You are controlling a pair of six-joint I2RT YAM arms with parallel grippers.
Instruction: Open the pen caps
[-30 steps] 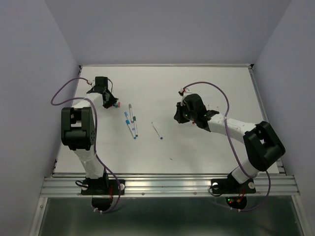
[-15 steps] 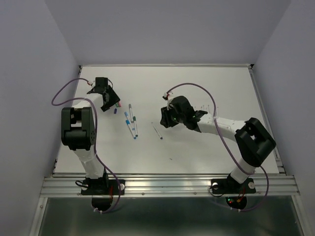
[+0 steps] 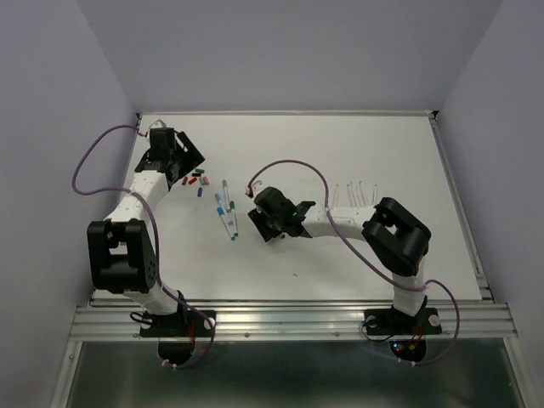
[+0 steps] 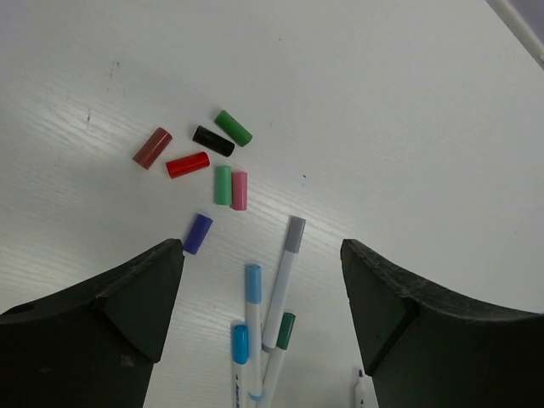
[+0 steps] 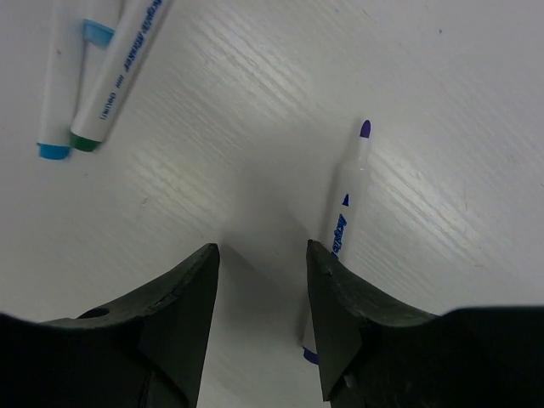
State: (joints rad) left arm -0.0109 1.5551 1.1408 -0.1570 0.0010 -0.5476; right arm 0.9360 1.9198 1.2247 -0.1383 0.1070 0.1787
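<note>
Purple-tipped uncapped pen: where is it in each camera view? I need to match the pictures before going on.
Top external: purple-tipped pen not visible; the right gripper, just right of the capped pens, may hide it.
Left wrist: bottom edge, right of centre, only its tip end showing.
Right wrist: right of centre, tip pointing up.
Shared landmark: the capped pens, centre-left in top external, bottom centre in left wrist, top left in right wrist.

White tabletop (image 3: 365, 263), faint grain; plain lavender walls (image 3: 280, 51) on three sides; aluminium rail (image 3: 289, 321) along near edge; light even.
</note>
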